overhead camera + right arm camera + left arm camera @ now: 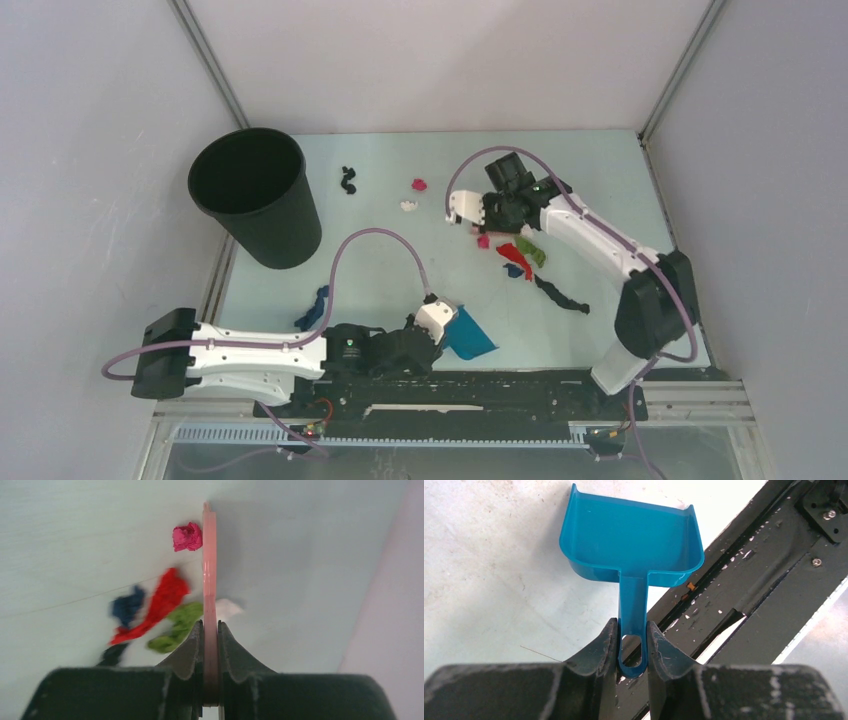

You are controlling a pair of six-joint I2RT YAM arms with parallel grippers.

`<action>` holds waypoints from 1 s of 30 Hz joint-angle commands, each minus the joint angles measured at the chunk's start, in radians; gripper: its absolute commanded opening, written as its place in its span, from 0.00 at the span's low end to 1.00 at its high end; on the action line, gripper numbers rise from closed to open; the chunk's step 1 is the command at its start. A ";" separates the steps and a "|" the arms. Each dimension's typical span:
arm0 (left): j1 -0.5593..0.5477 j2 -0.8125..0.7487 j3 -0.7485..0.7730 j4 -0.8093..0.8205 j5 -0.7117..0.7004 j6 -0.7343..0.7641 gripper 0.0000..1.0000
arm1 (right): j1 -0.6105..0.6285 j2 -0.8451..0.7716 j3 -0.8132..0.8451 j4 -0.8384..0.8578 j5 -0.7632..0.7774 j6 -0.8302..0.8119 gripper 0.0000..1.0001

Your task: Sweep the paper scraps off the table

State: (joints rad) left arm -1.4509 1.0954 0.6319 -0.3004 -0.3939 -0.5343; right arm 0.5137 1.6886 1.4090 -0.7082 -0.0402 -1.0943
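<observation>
My right gripper (478, 216) is shut on the thin pink brush (210, 570), held over the mint-green table (390, 270) beside a cluster of paper scraps: pink (187, 536), red (162, 602), dark blue (127, 606), green (177, 626), white (226, 608) and black (112, 655). From above the cluster shows red (512, 252), green (531, 250) and a long black twist (562, 294). Scraps farther off are black (348, 180), pink (419, 184), white (408, 205) and blue (315, 308). My left gripper (432, 325) is shut on the handle of the blue dustpan (634, 535), near the front edge.
A tall black bin (258, 195) stands at the back left of the table. A black rail (500, 385) runs along the near edge under the dustpan. Grey-white walls close in the back and both sides.
</observation>
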 commanded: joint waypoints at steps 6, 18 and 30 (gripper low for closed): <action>-0.005 -0.012 -0.032 0.030 -0.083 -0.019 0.00 | 0.077 -0.264 -0.025 -0.291 -0.055 0.176 0.00; 0.027 0.057 0.063 -0.009 -0.164 -0.048 0.00 | -0.205 -0.164 0.149 -0.135 0.233 0.593 0.00; 0.072 0.219 0.161 -0.031 -0.125 -0.125 0.00 | -0.149 0.197 0.360 -0.314 0.227 0.778 0.00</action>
State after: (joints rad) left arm -1.3888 1.2747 0.7288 -0.3115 -0.5156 -0.6128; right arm 0.3096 1.8820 1.7042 -0.9463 0.2073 -0.4187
